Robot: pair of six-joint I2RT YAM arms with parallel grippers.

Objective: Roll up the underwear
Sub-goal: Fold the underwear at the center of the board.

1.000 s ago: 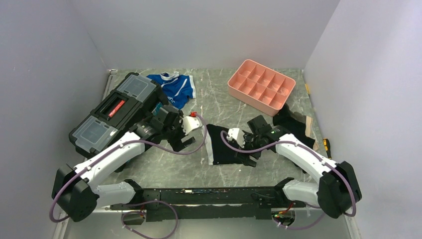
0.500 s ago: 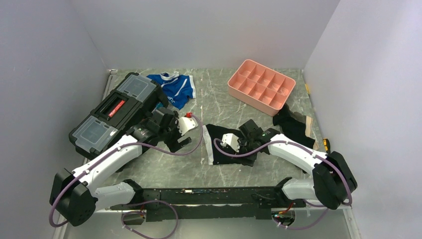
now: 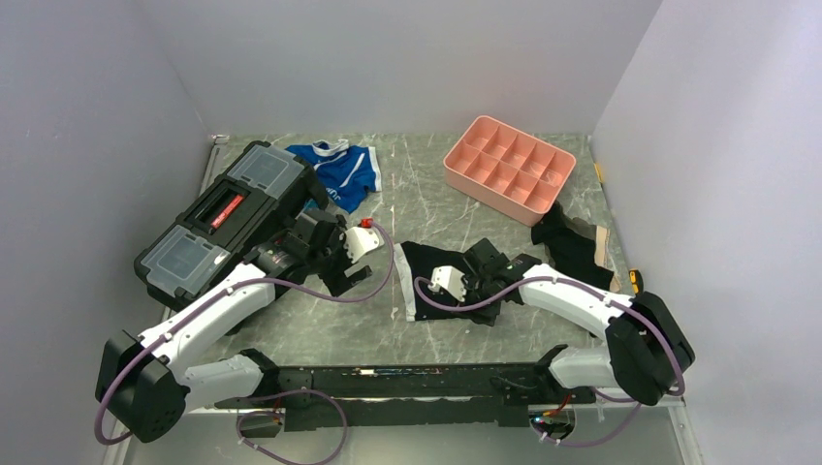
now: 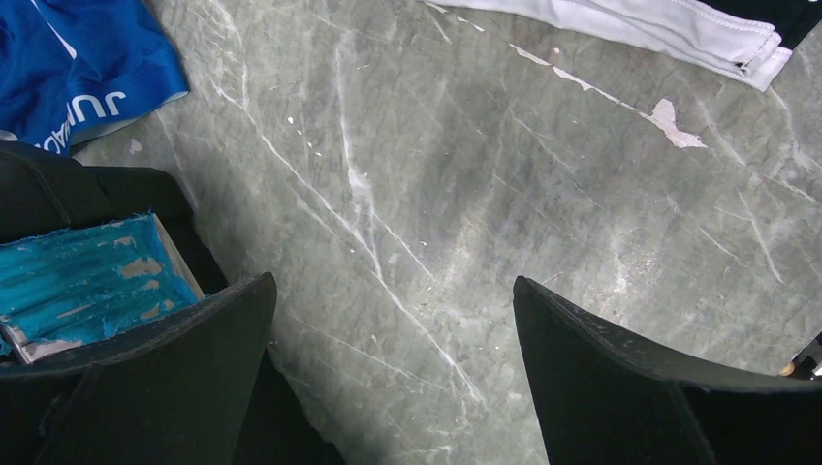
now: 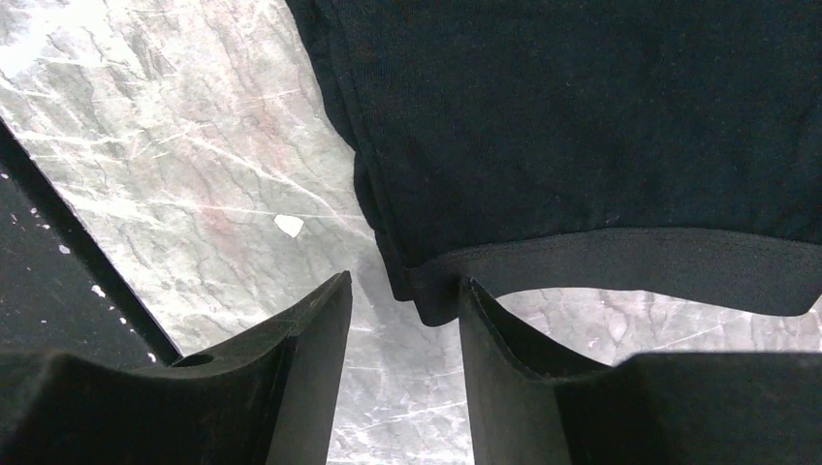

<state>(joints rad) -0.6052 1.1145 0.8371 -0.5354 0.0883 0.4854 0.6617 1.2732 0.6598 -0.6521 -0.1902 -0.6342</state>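
Observation:
The underwear [image 3: 426, 266] is black with a white side stripe and lies flat on the marble table between the arms. My right gripper [image 3: 477, 310] is low at its near edge. In the right wrist view the black fabric [image 5: 582, 116] fills the top, and its hemmed corner hangs at the tips of my right gripper [image 5: 405, 286]. The jaws stand a little apart and hold nothing. My left gripper [image 3: 354, 281] hovers left of the underwear. It is wide open over bare table [image 4: 393, 291], and the white stripe [image 4: 679, 24] shows at the top right.
A black toolbox [image 3: 228, 208] stands at the left, close behind my left arm. A blue-and-white shirt lies behind it. A pink divided tray [image 3: 509, 174] sits at the back right. Another dark garment [image 3: 572, 242] lies behind my right arm. Walls enclose the table.
My right gripper has moved lower, to the near edge of the underwear. My left gripper has drawn back a little to the left. The underwear has not moved.

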